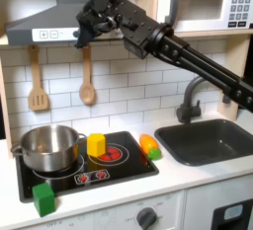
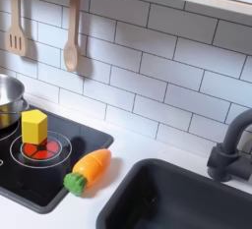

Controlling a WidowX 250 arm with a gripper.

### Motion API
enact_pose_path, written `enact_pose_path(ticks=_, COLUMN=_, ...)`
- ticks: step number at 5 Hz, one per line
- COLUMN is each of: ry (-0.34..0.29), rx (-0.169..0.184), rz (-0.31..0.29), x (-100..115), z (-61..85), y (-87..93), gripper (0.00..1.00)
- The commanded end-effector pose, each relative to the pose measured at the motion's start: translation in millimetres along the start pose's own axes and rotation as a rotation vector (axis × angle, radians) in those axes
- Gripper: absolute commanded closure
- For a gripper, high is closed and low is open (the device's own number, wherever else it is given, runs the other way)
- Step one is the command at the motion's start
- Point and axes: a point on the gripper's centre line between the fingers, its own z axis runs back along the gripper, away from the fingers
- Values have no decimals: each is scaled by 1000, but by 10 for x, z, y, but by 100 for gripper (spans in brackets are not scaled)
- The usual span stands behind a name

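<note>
Hovering high above the stove [image 1: 89,170], the hand [image 1: 91,22] holds nothing; whether its fingers are apart is unclear. Below: one yellow block [image 1: 96,144], one carrot [image 1: 149,146], one pot [image 1: 49,147], one green block [image 1: 43,198], one slotted wooden spatula, one wooden spoon.

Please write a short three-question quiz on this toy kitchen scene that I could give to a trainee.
1. True or false: the gripper is raised near the range hood, well above the stovetop.
2. Which thing stands on the red burner ring? A) the yellow block B) the green block C) the toy carrot
3. In the second exterior view, what lies between the stovetop's edge and the sink?

Key:
1. True.
2. A; the green block sits on the counter in front of the stovetop, below the metal pot.
3. The toy carrot, partly overhanging the stovetop's edge, leafy green end toward the camera.
</note>
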Motion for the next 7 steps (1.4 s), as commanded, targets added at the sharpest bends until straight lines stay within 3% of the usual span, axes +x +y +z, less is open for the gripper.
enact_pose_path(ticks=1, ry=24, rx=-2, rz=8, x=-40, z=43, y=5, gripper=100)
enact_pose_path(ticks=4, ry=34, rx=6, rz=28, x=-107, z=-40, y=-27, gripper=100)
enact_pose_path(ticks=6, ry=46, rx=35, rz=33, x=-32, z=58, y=5, gripper=100)
enact_pose_path(ticks=7, ry=153, rx=62, rz=4, x=-68, z=147, y=38, gripper=100)
